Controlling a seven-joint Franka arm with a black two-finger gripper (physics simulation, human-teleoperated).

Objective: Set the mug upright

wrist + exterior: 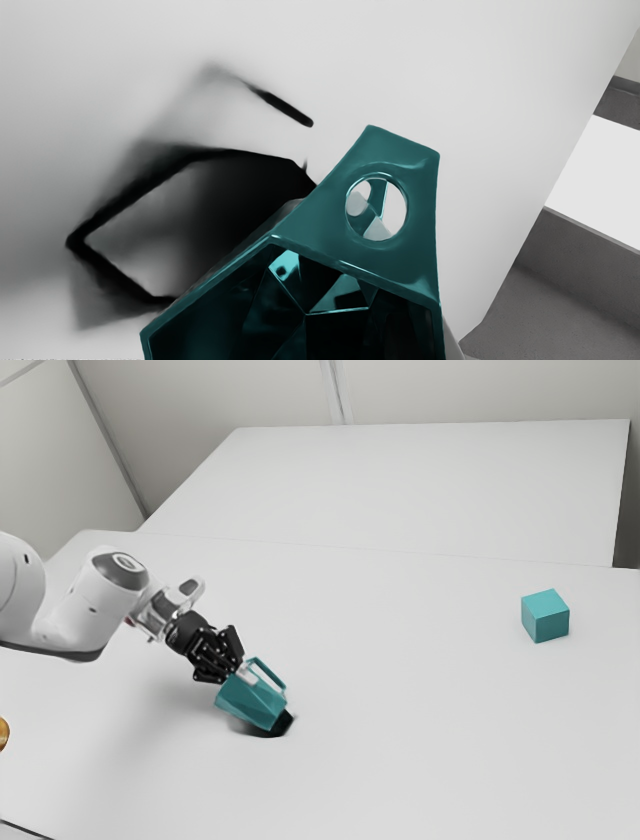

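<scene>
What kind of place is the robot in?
Probably a robot practice room: a white, jointed robot arm reaches over a wide white table, and plain, pale grey walls stand behind.

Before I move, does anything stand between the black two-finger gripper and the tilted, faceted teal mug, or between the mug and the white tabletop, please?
Nothing visible does: the black gripper is right at the teal mug, whose shadow falls on the white tabletop. The teal cube sits well aside.

I see a teal cube (545, 616) on the white tabletop (430, 760), and part of something round and orange (3, 734) at the exterior view's left edge.
</scene>
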